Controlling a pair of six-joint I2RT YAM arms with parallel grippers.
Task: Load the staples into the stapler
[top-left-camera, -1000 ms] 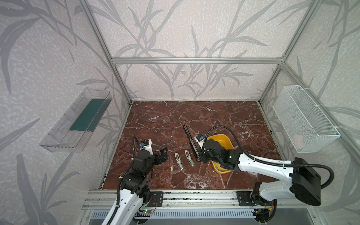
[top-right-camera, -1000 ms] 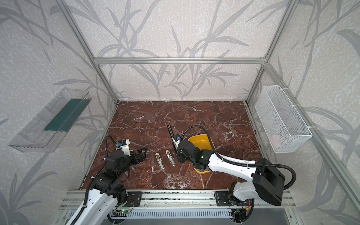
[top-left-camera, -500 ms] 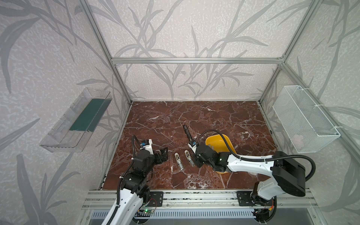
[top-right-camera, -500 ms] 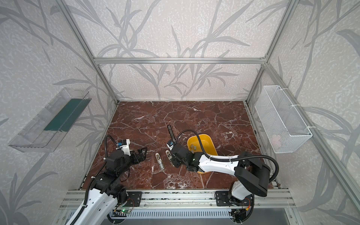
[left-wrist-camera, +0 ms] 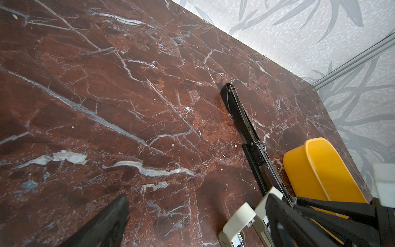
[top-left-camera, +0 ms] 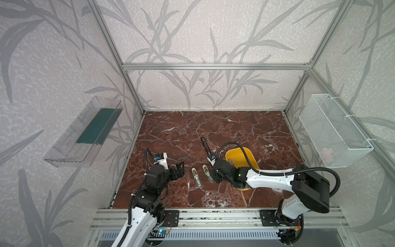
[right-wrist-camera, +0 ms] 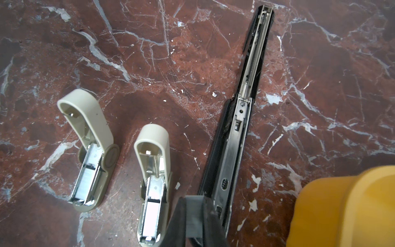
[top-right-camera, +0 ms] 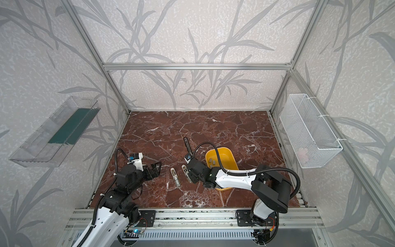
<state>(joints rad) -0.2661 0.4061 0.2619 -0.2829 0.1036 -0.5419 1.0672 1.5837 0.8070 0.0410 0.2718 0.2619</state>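
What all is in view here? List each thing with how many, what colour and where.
small staplers: two, cream, lying open side by side on the table between the arms
long stapler: one, black, lying open behind them, beside the tub
tub: one, yellow, right of the long stapler, partly under the right arm
staple strips: a few showing, grey, inside the tub
table: one, red-brown marble
shelf: one, clear with a green bottom, left wall
basket: one, white wire, right wall; something pale inside, too blurred to name
left tool: one, black, open, left of the small staplers
right tool: one, black, shut on a grey strip, over the near end of the long stapler
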